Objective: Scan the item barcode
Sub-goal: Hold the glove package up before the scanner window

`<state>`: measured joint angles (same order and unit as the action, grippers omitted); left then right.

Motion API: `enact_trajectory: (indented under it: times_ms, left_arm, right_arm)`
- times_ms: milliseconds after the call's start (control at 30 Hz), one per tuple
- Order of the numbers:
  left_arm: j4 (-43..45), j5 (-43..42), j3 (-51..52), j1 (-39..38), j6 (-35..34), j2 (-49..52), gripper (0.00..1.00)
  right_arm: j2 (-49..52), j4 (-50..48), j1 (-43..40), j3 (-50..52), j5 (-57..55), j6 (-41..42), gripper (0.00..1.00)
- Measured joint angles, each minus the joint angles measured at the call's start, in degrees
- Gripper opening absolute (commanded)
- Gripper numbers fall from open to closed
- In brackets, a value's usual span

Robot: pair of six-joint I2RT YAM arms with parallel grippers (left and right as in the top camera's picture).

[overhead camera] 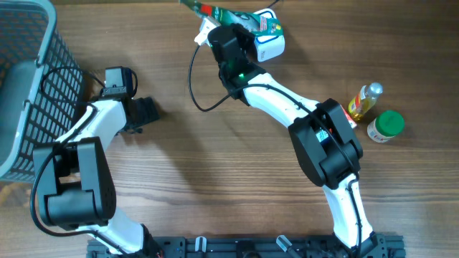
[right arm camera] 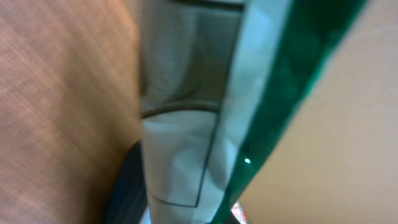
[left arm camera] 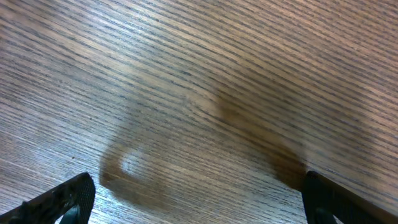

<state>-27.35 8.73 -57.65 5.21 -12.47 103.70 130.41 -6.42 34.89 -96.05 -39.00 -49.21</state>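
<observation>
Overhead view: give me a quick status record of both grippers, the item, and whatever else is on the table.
left gripper: open, empty, over bare table near the basket
right gripper: shut, apparently on the green packet, at the table's far edge
green packet: next to the white device, likely the scanner; barcode not visible
other items: yellow bottle and green-lidded jar, close together on the robot's right
basket: grey mesh, far left, partly out of frame
</observation>
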Motion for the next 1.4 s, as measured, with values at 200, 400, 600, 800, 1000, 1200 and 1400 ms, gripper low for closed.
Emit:
enact_trajectory:
  times_ms: [200,400,600,800,1000,1200,1400]
  left_arm:
    - [0.0,0.0,0.0,0.0,0.0,0.0,1.00]
    - [0.0,0.0,0.0,0.0,0.0,0.0,1.00]
    - [0.0,0.0,0.0,0.0,0.0,0.0,1.00]
    - [0.0,0.0,0.0,0.0,0.0,0.0,1.00]
    - [0.0,0.0,0.0,0.0,0.0,0.0,1.00]
    - [0.0,0.0,0.0,0.0,0.0,0.0,1.00]
    - [0.0,0.0,0.0,0.0,0.0,0.0,1.00]
  right_arm:
    - [0.0,3.6,0.0,0.0,2.6,12.7,0.09]
    - [0.0,2.6,-0.2,0.0,4.5,23.5,0.04]
    - [0.0,0.8,-1.1,0.0,4.5,34.4,0.04]
    - [0.0,-3.1,-1.9,0.0,5.0,38.6,0.04]
    - [0.0,-3.1,-1.9,0.0,7.1,38.9,0.04]
    - [0.0,-3.1,-2.0,0.0,9.9,43.3,0.04]
    - [-0.8,-2.8,-2.8,0.0,10.3,45.0,0.04]
